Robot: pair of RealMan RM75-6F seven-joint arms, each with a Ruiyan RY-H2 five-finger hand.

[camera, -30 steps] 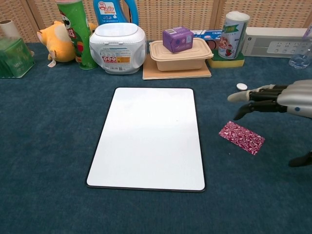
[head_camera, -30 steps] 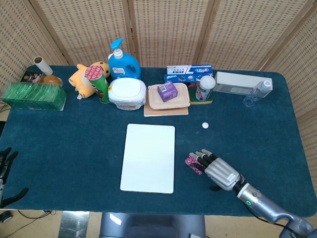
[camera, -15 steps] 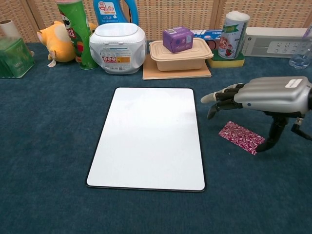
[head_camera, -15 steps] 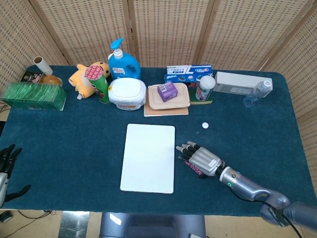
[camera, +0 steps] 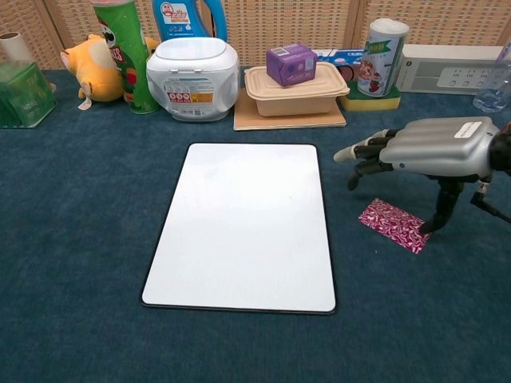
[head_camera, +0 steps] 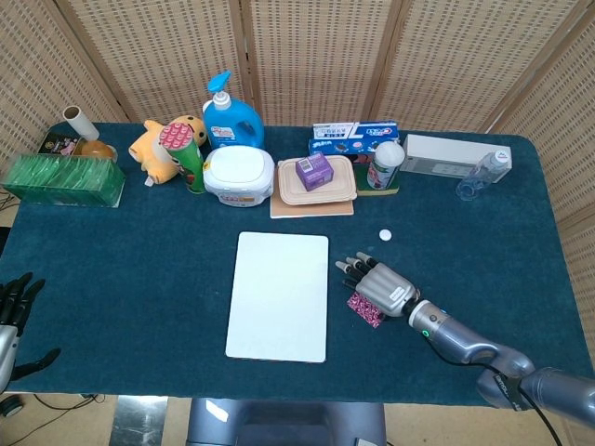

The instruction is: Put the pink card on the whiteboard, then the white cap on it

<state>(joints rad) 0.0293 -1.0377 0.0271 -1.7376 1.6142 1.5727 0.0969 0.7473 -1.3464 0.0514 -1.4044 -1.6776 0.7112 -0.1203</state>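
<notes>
Hovering over the patterned pink card (camera: 395, 225), the metallic right hand (camera: 423, 148) holds nothing, fingers spread.

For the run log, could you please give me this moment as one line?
right hand: open, above card | card: on cloth, right of whiteboard | cap: on cloth | left hand: open, idle

Head view high, looking down, chest view low, nearer — both share whiteboard (head_camera: 278, 295)
</notes>
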